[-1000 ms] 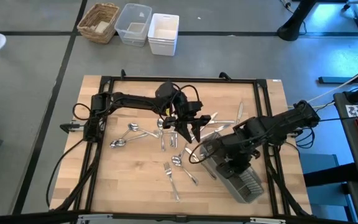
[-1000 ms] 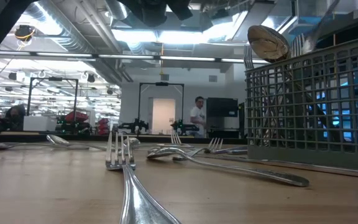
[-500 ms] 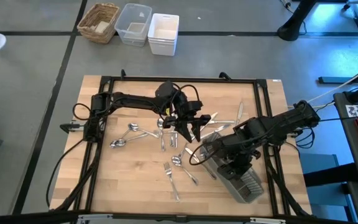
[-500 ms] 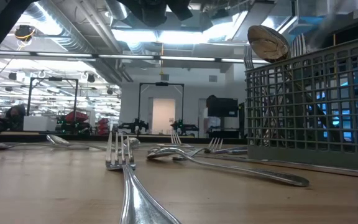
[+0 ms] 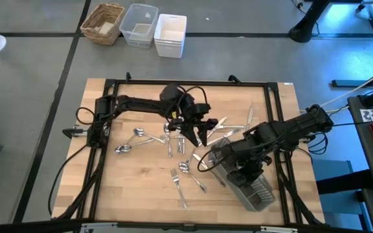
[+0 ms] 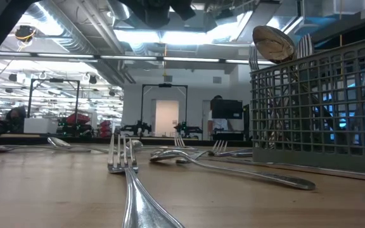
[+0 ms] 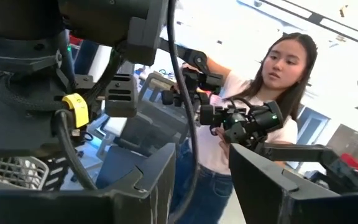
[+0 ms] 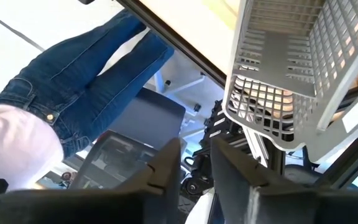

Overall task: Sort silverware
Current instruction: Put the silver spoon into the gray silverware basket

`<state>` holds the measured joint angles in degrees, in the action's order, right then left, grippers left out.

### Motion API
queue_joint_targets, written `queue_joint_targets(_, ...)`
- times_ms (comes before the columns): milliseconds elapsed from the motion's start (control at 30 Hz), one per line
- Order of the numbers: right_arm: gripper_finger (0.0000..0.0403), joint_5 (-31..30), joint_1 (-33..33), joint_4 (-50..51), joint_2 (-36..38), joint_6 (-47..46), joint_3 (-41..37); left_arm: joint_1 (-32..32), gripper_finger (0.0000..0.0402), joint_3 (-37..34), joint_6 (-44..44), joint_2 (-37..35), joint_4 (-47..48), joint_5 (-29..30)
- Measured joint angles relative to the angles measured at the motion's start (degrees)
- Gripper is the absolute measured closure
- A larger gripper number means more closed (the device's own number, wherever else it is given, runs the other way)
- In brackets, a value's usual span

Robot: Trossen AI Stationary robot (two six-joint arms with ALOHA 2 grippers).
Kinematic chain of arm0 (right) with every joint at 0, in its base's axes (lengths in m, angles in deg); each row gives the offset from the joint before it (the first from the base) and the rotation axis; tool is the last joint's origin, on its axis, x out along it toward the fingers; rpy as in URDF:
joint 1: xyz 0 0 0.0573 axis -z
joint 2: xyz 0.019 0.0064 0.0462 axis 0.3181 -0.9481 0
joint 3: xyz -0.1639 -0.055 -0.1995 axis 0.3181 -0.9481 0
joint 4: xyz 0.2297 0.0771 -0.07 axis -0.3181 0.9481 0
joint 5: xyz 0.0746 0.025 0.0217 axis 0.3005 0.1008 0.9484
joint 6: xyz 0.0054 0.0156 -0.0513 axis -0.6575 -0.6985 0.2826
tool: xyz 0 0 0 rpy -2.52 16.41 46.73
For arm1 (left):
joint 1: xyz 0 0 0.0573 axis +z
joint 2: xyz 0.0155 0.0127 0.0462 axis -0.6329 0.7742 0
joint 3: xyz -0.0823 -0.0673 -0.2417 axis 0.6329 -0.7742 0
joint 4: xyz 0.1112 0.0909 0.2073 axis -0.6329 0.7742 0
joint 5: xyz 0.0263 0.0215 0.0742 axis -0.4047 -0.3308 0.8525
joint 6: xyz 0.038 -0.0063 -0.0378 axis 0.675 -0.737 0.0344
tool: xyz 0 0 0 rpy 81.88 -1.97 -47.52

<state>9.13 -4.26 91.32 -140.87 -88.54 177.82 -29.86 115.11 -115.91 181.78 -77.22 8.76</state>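
Right tool (image 5: 238, 169) hangs over the grey caddy (image 5: 250, 184) at lower right of the high view, fingers (image 8: 166, 163) slightly parted, empty. Left tool (image 5: 196, 137), open and empty, hovers at centre. Silverware (image 5: 181, 173) lies scattered on the table (image 5: 128, 188); some stands in the caddy.

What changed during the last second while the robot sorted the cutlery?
The right gripper opened over the caddy. The slanted handle that stuck up above the caddy has dropped from sight, apparently let go inside. The left gripper stayed open, and the loose forks and spoons did not move.
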Motion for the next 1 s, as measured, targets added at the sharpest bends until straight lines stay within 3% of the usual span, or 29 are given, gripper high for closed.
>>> queue_joint_targets(100, 0.0327, -0.9, 0.0, 0.1, 0.2, 2.2, 1.8, 0.9, 0.026, 0.0, -1.3, 0.0, -1.9, -0.4)
queue_joint_targets(233, 0.0331, -6.8, 0.0, 3.1, 0.7, 8.1, 8.2, 2.6, 0.0269, 0.0, -3.0, -0.2, -2.6, -0.4)
queue_joint_targets(400, 0.0331, -19.1, 0.0, 9.7, 2.2, 14.2, 16.0, 5.9, 0.0282, 0.0, -3.7, -0.7, -2.3, -0.4)
queue_joint_targets(733, 0.0331, -39.7, 0.1, 10.1, 14.2, 27.6, 16.6, 15.7, 0.0322, 0.0, -7.6, -0.7, -2.2, 2.7)
queue_joint_targets(1000, 0.0331, -60.4, 0.1, 10.1, 23.4, 34.5, 16.6, 21.1, 0.039, 0.0, -11.1, -1.1, 0.6, 4.4)
